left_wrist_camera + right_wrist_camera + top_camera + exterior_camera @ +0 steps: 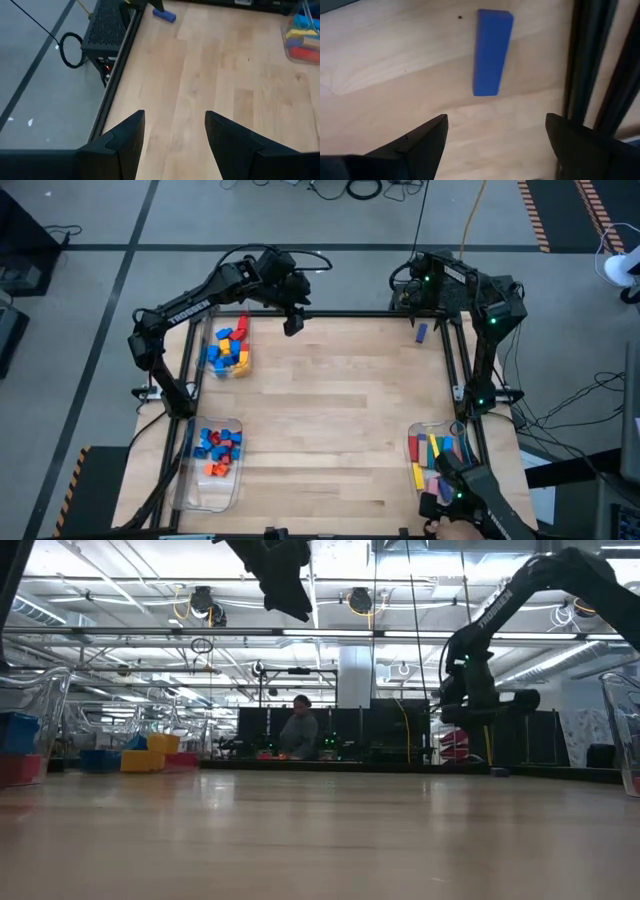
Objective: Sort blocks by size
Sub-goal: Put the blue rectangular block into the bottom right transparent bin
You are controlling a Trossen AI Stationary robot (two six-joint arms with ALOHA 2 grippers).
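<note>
At the left of the high view, two clear bins hold sorted blocks: the upper-left bin (222,370) and the lower-left bin (205,490). The left gripper (292,323) hangs above the upper table edge, just right of the upper-left bin, with its fingers apart and nothing between them.

The centre of the wooden table (330,420) is bare and offers free room for travel.

At the upper right, one blue bar (421,332) lies loose on the table beside the dark frame rail (452,355). The right gripper (495,135) hovers directly above it, fingers spread wide and empty. The step in hand appears to be picking up this bar. To do it well, align the fingers across the bar's narrow width, descend straight, and close on its middle. The rail stands close to one finger, so keep that finger clear of it.

At the lower right, the long-bar bin (440,460) is the probable destination.
</note>
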